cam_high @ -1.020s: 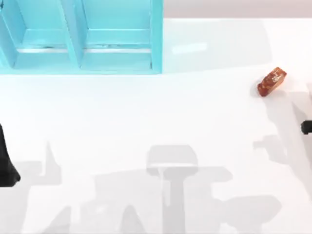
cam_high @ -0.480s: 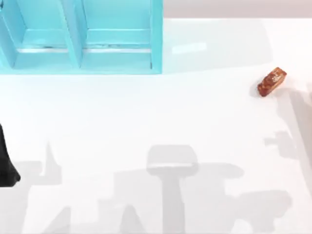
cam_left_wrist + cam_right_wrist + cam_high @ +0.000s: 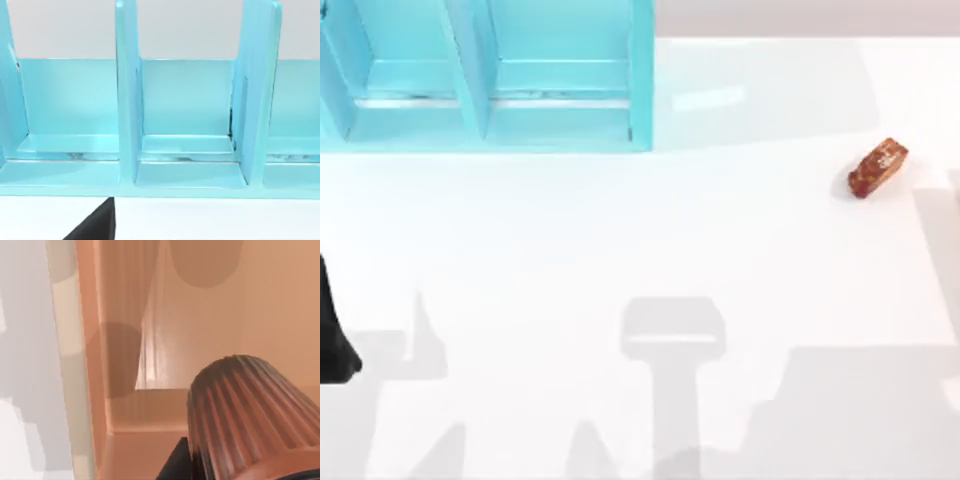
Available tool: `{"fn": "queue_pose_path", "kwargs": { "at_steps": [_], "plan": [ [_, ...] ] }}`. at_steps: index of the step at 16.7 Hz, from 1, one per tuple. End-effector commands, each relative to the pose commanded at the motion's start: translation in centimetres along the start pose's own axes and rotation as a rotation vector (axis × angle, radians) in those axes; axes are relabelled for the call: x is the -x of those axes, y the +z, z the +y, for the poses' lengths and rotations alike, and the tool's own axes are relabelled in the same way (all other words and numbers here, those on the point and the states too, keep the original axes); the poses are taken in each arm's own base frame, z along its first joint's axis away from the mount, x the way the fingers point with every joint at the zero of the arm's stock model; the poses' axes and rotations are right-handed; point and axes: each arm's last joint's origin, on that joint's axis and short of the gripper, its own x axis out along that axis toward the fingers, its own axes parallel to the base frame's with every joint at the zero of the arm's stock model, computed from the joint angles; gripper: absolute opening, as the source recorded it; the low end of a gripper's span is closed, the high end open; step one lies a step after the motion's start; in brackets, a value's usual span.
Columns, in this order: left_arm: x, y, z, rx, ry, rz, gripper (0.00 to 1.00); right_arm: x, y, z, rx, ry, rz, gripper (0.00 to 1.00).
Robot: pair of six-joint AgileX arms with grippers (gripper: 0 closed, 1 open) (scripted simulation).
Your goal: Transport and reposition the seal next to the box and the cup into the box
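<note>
Cup aloft over the box, seal waiting at two o'clock

The ribbed cup (image 3: 250,415) fills the near part of the right wrist view, hanging above the orange-tan box (image 3: 165,405); whether the right end effector is clamped on it I cannot tell, as only a dark sliver shows beside its base. The seal (image 3: 878,167) lies tipped on the white worktop (image 3: 620,230) at about two o'clock, well apart from the turquoise rack (image 3: 485,75) at eleven o'clock. The left arm (image 3: 332,335) sits parked at nine o'clock. The seal looks rigid, light and glossy, so likely slippery; take hold across its long flat faces, mid-length. The cup's ribs should give good purchase.
</note>
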Motion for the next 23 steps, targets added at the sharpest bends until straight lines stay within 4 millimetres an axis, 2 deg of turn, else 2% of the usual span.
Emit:
{"fn": "queue_pose_path", "kwargs": {
  "at_steps": [4, 7, 13, 18, 20, 23],
  "plan": [
    [0.0, 0.0, 0.0, 0.000, 0.000, 0.000, 1.00, -0.4, -1.7, -4.3, -0.001, 0.013, -0.008, 0.00],
    [0.0, 0.0, 0.0, 0.000, 0.000, 0.000, 1.00, -0.1, -2.5, -5.9, -0.001, 0.013, -0.045, 0.00],
    [0.0, 0.0, 0.0, 0.000, 0.000, 0.000, 1.00, -0.1, -2.5, -5.9, 0.002, 0.015, -0.046, 0.00],
    [0.0, 0.0, 0.0, 0.000, 0.000, 0.000, 1.00, 0.2, -0.7, -7.1, 0.030, 0.007, -0.224, 0.00],
    [0.0, 0.0, 0.0, 0.000, 0.000, 0.000, 1.00, -1.0, -0.6, -7.4, 0.025, -0.002, -0.252, 0.00],
    [0.0, 0.0, 0.0, 0.000, 0.000, 0.000, 1.00, -4.6, -1.4, -7.0, 0.007, 0.001, -0.160, 0.00]
  ]
}}
